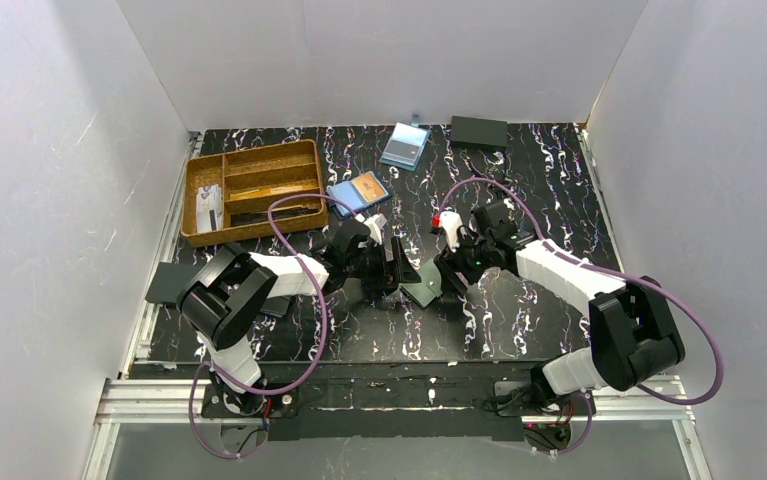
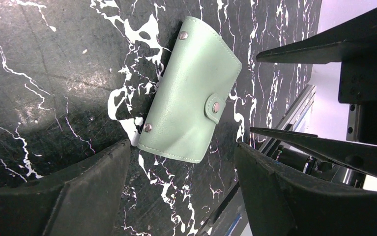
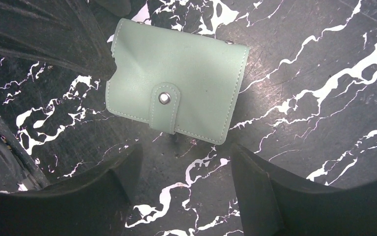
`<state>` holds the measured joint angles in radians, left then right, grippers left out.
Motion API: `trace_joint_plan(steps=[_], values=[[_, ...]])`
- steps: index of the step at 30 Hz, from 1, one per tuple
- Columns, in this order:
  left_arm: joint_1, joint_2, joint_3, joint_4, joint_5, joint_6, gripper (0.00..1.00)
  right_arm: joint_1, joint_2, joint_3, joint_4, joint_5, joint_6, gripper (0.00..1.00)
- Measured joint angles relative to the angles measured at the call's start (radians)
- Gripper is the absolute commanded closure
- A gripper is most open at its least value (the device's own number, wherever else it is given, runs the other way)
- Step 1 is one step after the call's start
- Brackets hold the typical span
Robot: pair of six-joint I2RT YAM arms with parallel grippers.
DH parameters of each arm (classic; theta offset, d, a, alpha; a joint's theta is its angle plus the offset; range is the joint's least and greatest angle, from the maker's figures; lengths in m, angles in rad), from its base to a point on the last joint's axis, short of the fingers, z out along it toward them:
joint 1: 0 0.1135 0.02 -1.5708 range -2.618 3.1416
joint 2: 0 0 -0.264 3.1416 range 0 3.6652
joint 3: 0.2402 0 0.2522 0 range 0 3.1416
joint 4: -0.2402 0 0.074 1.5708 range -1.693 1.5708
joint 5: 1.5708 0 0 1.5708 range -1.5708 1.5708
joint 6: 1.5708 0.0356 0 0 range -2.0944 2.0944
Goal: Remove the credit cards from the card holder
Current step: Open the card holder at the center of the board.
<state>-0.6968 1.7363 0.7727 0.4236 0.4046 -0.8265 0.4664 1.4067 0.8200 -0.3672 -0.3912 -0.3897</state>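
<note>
Black, white-veined tabletop [image 1: 379,335] nearest the arm bases. Midway out, between the two arms: card holder [image 2: 188,91], a flat green sleeve, lying closed on the tabletop with snap tab [image 3: 164,98] fastened across its front edge; no card showing outside it.

Left gripper [image 2: 179,164] poised over the sleeve, fingers [image 2: 93,182] apart and bracketing one end, no contact apparent. Right gripper [image 3: 184,162] facing it from the opposite side, fingers [image 3: 275,191] likewise apart, bracketing the tab edge and holding nothing.

Judged a two-arm approach: one pair placed to steady the sleeve, the other to undo the tab, owing to a flat, closed form giving little purchase to a single arm. Extraction not yet begun.

Farther out, well apart from the work: wooden tray [image 1: 256,152] at left, a few items in its compartments; bright blue holder with orange card [image 1: 359,190] just beside it; pale-blue holder with grey card [image 1: 405,147] and dark flat box [image 1: 479,132] near the back wall. Not part of the task.
</note>
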Motion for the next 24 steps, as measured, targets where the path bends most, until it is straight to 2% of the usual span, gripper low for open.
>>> trace_joint_plan(steps=[6, 11, 17, 24], values=[[-0.005, 0.005, -0.006, 0.01, -0.026, -0.031, 0.32, 0.027, 0.029, 0.004, 0.001, 0.004, 0.01, 0.34], [-0.023, 0.006, -0.006, 0.006, -0.075, -0.045, 0.37, 0.063, 0.085, 0.04, -0.002, 0.024, 0.029, 0.36], [-0.045, 0.009, -0.004, -0.019, -0.138, -0.062, 0.59, 0.104, 0.122, 0.075, 0.004, 0.072, 0.051, 0.38], [-0.088, 0.026, 0.013, -0.053, -0.198, -0.107, 0.71, 0.14, 0.143, 0.082, 0.005, 0.15, 0.055, 0.4]])
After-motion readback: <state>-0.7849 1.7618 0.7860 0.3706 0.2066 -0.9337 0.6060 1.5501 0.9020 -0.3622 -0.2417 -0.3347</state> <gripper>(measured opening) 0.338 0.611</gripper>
